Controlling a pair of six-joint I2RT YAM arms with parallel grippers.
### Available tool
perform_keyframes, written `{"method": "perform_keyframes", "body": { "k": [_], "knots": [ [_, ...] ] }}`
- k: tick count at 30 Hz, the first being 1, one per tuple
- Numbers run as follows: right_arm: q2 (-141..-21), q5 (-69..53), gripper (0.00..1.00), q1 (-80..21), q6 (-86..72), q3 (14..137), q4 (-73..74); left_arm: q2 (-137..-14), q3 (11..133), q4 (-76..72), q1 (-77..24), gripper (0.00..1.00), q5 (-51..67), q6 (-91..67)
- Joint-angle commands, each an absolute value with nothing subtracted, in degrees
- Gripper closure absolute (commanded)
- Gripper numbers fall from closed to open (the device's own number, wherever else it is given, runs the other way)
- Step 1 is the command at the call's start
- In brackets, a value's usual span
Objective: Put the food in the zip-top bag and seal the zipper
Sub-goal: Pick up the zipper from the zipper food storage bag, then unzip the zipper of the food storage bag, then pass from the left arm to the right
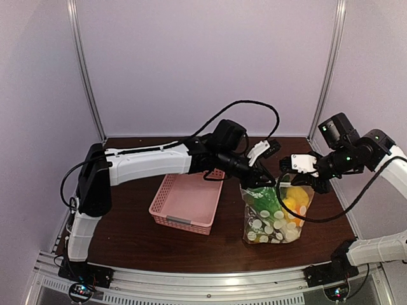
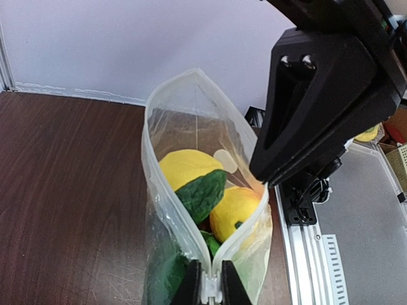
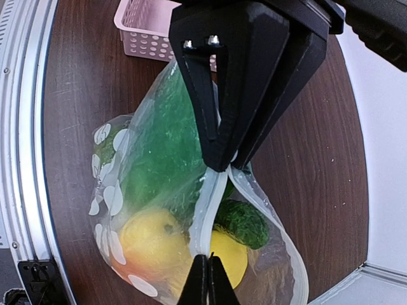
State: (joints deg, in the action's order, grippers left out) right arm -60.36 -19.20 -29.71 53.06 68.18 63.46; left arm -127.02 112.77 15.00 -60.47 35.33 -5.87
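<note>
Progress: as I judge it, the loading is done. The lemons [image 2: 189,166], the leafy green [image 2: 200,194] and the cucumber [image 3: 240,222] all sit inside the zip-top bag [image 1: 275,213].
Left to do: the zipper [image 3: 205,213] is not sealed. Both wrist views show its two lips bowed apart from the left gripper's pinch toward the end farther from the basket, so the mouth is open on that side. It needs pressing shut from end to end.
Bag place: it stands on the tabletop [image 1: 127,235] just beside the pink basket [image 1: 187,203], on the basket's right, apart from it.
Bag pointing: the mouth faces up and the base is down on the tabletop, so I read its long axis as upright.
Zipper axis: the strip runs sideways, from the end nearer the basket to the end farther from it.
Left gripper [image 2: 210,286]: jaws pressed together on the zipper near its middle.
Right gripper [image 3: 207,279]: jaws pinching one lip of the zipper, short of the end farther from the basket.
Risk: with neither end held, any slack could let the lips slip out of line.
</note>
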Motion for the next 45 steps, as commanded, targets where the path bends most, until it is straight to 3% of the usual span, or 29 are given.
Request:
{"method": "perform_keyframes", "body": {
  "k": [1,5,23,27,31,35,37,40,45],
  "knots": [
    [-58.9,-15.5,1.00,-30.0,51.7,66.7,60.7,-125.8,112.1,16.6,-59.8,0.96,34.5,-7.3],
    [-58.5,-12.1,1.00,-29.8,51.6,64.9,60.1,-122.2,107.7,16.4,-59.3,0.99,33.8,-7.0],
    [-58.2,-12.3,1.00,-26.5,51.0,66.2,60.7,-114.4,96.5,15.9,-57.6,0.96,30.7,-6.9],
    [-57.6,-15.9,1.00,-26.5,50.6,65.2,59.9,-114.3,95.6,13.7,-57.6,0.90,31.4,-7.3],
    [-59.1,-21.3,1.00,-26.6,49.5,65.7,60.1,-115.9,96.8,12.1,-57.6,0.73,32.6,-8.4],
    [-59.2,-23.6,1.00,-26.6,48.9,67.4,61.1,-116.3,97.3,13.5,-57.6,0.67,32.0,-8.2],
    [-58.9,-23.6,0.88,-26.6,48.5,68.3,61.2,-116.3,97.3,14.6,-57.6,0.74,32.0,-6.9],
    [-59.5,-22.1,0.61,-26.2,44.3,71.1,59.3,-116.4,97.8,14.3,-57.7,0.88,31.9,-4.5],
    [-66.5,-20.9,0.50,-22.0,43.0,77.9,59.6,-116.6,99.5,12.0,-57.6,0.94,33.7,-2.6]
  ]
}}
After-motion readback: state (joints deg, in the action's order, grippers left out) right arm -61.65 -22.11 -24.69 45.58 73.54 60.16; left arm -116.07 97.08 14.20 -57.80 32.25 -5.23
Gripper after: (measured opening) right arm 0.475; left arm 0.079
